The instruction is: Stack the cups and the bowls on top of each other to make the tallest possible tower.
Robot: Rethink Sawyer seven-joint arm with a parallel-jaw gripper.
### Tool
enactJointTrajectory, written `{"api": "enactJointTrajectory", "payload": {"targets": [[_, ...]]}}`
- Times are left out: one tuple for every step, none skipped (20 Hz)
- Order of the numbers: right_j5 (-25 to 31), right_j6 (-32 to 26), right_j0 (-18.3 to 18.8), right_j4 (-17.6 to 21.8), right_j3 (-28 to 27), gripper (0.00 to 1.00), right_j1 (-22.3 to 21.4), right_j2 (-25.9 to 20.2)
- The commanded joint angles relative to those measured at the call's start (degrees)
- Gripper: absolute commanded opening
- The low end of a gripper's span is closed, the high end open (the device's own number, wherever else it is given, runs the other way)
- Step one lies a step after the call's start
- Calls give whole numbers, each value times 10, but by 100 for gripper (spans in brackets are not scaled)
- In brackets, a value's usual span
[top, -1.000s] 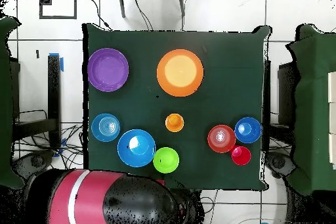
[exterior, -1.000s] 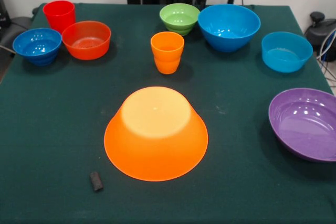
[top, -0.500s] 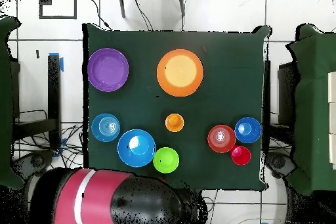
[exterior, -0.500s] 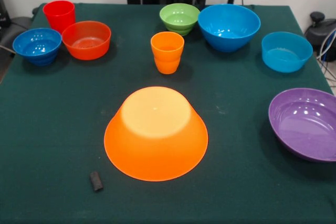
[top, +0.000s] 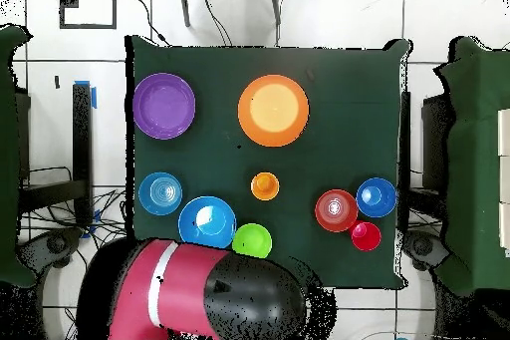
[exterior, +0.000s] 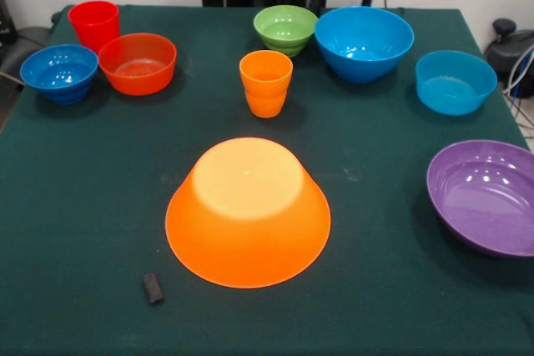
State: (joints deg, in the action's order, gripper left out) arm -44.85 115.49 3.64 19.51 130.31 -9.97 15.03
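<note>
Sitting upside down mid-table, the big yellow-orange bowl [exterior: 248, 211] is alone; the orange cup [exterior: 266, 82] stands upright beyond it. Gripper's opening: can't tell.

Upturned yellow-orange bowl [exterior: 248, 210] sits near orange cup [exterior: 266, 82].
</note>
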Motion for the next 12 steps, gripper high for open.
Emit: {"api": "enactJointTrajectory", "payload": {"targets": [[-14, 116, 43, 14, -88, 100, 71, -84], [-18, 115, 45, 14, -89, 100, 73, -84], [-18, 113, 48, 18, -84, 100, 69, -84], [-21, 114, 53, 20, -79, 100, 66, -88], [-40, 119, 59, 27, -75, 100, 65, -94], [-51, 121, 62, 32, -70, 100, 59, -100], [-58, 118, 57, 27, -68, 100, 59, -97], [-65, 116, 52, 22, -65, 100, 58, -94], [-63, 114, 53, 20, -67, 100, 59, -95], [-65, 114, 53, 16, -68, 100, 62, -95], [-74, 112, 49, 12, -69, 100, 66, -93], [-78, 113, 51, 14, -69, 100, 67, -96]]}}
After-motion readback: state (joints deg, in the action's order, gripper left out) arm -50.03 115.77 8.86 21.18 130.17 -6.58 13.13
